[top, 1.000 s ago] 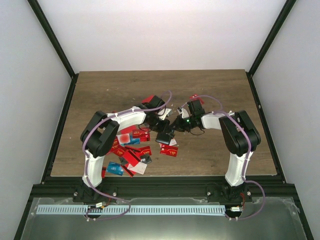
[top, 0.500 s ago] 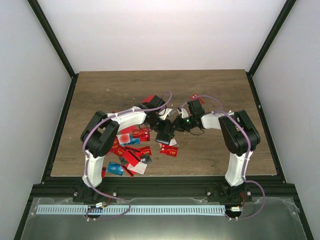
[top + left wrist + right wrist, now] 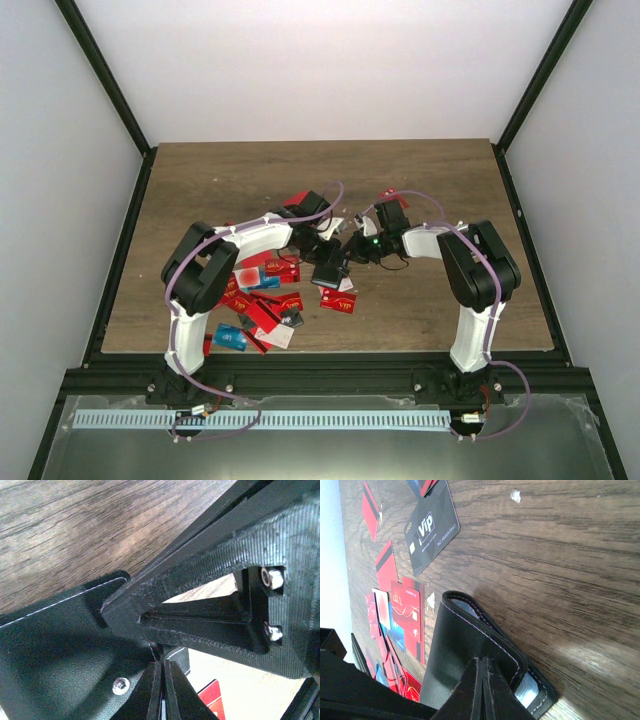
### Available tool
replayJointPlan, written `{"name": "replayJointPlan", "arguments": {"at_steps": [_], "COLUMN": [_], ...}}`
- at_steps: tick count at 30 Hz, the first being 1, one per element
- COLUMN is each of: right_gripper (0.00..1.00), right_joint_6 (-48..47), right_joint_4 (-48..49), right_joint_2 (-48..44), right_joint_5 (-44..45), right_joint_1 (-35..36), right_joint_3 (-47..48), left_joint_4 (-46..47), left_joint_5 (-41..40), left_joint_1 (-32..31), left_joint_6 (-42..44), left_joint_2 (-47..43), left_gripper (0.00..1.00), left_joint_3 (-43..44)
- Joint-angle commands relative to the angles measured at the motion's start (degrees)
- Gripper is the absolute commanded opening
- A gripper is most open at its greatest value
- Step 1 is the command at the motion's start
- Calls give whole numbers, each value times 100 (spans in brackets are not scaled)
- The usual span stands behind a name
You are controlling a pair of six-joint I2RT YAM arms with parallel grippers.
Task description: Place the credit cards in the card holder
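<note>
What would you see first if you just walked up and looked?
The left pincer and the right pincer meet at the middle of the table, both pinching the black card holder. Next you'd spot the messy heap of red credit cards spilled on the near left part of the table.

The card holder [image 3: 460, 650] lies between my left gripper [image 3: 161, 672] and right gripper [image 3: 481, 669], touching both; credit cards [image 3: 262, 297] lie left of them, beneath my left arm [image 3: 250, 237]
</note>
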Motion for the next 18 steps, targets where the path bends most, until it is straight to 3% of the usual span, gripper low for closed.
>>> {"name": "replayJointPlan", "arguments": {"at_steps": [1, 8, 18], "right_gripper": [1, 1, 1], "right_joint_6": [-128, -141, -155], "right_joint_4": [-233, -235, -233], "right_joint_2": [237, 261, 268], "right_joint_5": [168, 151, 142], "right_joint_1": [47, 49, 46], "right_joint_3": [33, 42, 41], "left_joint_4": [-46, -504, -581], "left_joint_5": [-60, -717, -764], "left_joint_1": [-39, -38, -12], "left_joint_6": [-8, 166, 271], "left_joint_2": [76, -57, 2], "left_gripper": [4, 4, 4], "left_joint_3": [66, 258, 354]}}
